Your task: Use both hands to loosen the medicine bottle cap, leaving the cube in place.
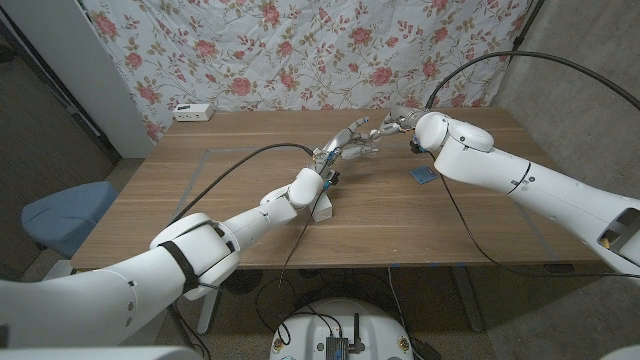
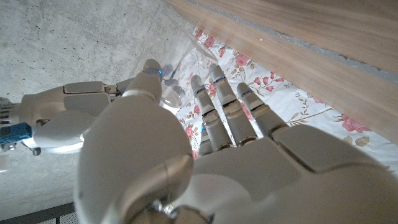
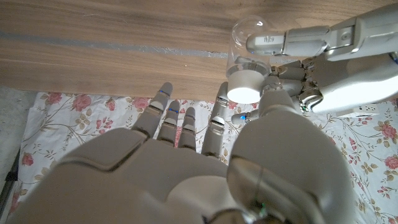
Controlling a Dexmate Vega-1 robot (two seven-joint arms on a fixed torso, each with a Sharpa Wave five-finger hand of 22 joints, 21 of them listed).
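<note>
Bottle (image 3: 247, 59) being held up over the far middle of the surface (image 1: 240, 230), clear body in the left hand (image 1: 338, 150), fingers (image 3: 292, 42) clamped along it. Right hand (image 1: 392, 124) closing on the white cap (image 3: 244, 84), thumb and fingers touching its rim. Cube (image 1: 423, 177) lying near the middle, under the left forearm. Risking a slip on the smooth plastic if twisting outruns the clamp; dropping the bottle or dipping the forearm, likely knocking the cube.
</note>
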